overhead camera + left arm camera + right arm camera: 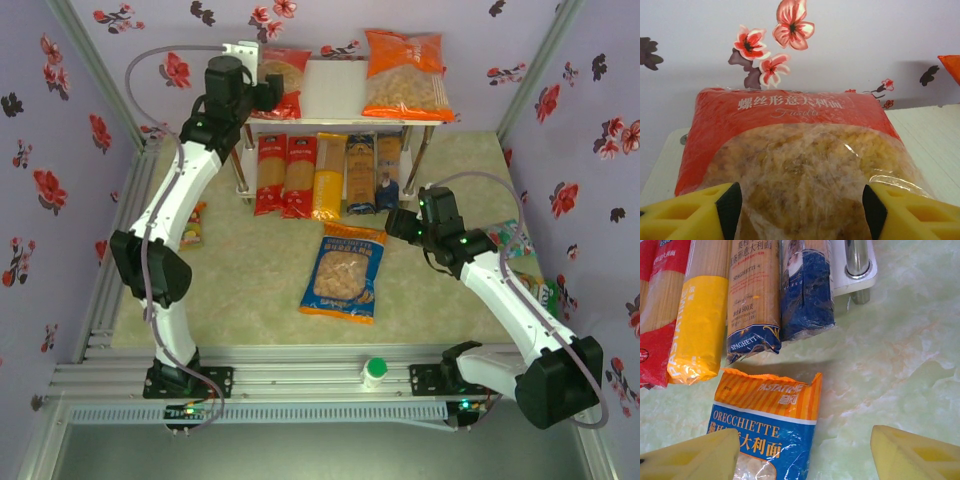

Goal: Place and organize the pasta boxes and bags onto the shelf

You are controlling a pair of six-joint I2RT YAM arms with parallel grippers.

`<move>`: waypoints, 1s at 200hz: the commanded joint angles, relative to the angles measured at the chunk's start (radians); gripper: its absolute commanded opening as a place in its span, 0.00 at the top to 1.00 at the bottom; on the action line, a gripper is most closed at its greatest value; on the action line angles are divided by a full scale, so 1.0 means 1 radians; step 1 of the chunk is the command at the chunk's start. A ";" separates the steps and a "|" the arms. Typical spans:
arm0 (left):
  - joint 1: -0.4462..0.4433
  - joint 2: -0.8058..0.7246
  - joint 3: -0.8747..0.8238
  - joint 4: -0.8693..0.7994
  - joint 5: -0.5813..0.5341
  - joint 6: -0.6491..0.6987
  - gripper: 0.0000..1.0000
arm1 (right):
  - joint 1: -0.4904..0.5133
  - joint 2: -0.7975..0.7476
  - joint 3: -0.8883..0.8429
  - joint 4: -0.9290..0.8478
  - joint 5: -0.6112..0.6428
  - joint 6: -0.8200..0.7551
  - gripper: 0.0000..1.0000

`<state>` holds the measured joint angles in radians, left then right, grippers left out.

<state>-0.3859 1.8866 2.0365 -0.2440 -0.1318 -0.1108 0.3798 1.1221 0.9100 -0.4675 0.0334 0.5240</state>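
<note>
Left fingers (685, 216) gape around red bag (790, 150) (fusilli inside) on shelf (932, 145); right fingers (912, 455) gape too.

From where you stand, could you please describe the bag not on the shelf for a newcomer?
Find the white two-tier shelf at the table's far side, spaghetti packs lined up beneath it. Just before that row, flat on the tabletop, lies the bag: blue with orange edges, unlike the red bag and orange bag above.

Probably a lab rig, floral backdrop walls (590, 150), aluminium rail frame (300, 378)
</note>
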 commanded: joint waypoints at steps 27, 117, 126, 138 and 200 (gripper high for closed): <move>0.002 -0.100 -0.156 0.121 -0.036 -0.081 0.32 | 0.007 -0.013 0.014 0.007 0.005 -0.015 0.29; -0.065 -0.127 -0.235 0.292 -0.131 -0.074 0.29 | 0.007 -0.054 0.005 -0.007 0.010 -0.004 0.29; -0.070 -0.132 -0.241 0.315 -0.147 -0.063 0.29 | 0.008 -0.059 0.004 -0.011 0.011 -0.005 0.29; -0.074 -0.146 -0.261 0.362 -0.167 -0.042 0.27 | 0.007 -0.068 0.004 -0.018 0.016 -0.007 0.29; -0.095 -0.350 -0.427 0.617 -0.277 0.172 0.21 | 0.007 -0.077 0.011 -0.041 0.010 -0.013 0.29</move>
<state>-0.4637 1.6867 1.6680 0.1799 -0.3229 -0.0727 0.3798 1.0592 0.9100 -0.4740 0.0338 0.5243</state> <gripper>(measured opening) 0.789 0.706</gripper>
